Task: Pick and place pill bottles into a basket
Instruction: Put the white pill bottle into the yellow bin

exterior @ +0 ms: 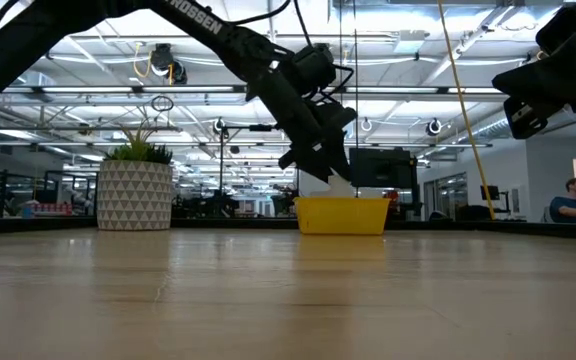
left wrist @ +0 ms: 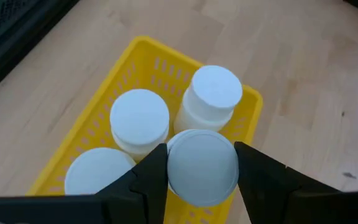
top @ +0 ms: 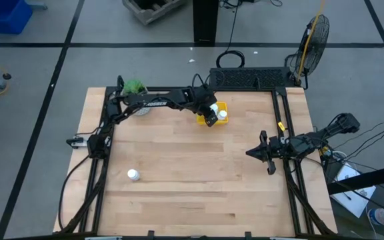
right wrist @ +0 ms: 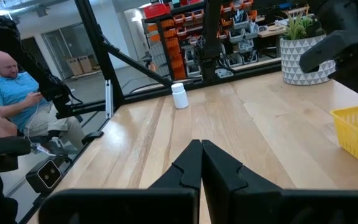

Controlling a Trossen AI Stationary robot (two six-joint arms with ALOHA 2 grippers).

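Four bottles at the basket, one still out on the table. Left gripper (left wrist: 202, 180) is clamped on a pill bottle (left wrist: 202, 167), fingers (left wrist: 149, 177) on either side of its cap, hovering over the yellow basket (top: 203, 121) at about 1 o'clock from table centre. Inside the basket sit three more bottles (left wrist: 140, 118), caps up, packed close together; the held one hangs just above them, not yet released as far as I can tell. So the step in hand is the drop: next move calls for finding the free gap, lowering, then spreading the fingers without knocking the neighbours. Last bottle (top: 133, 175) stands alone at roughly 8 o'clock, well apart from the basket. Right gripper (right wrist: 201, 163) idles at 3 o'clock, fingers pressed together, holding nothing.
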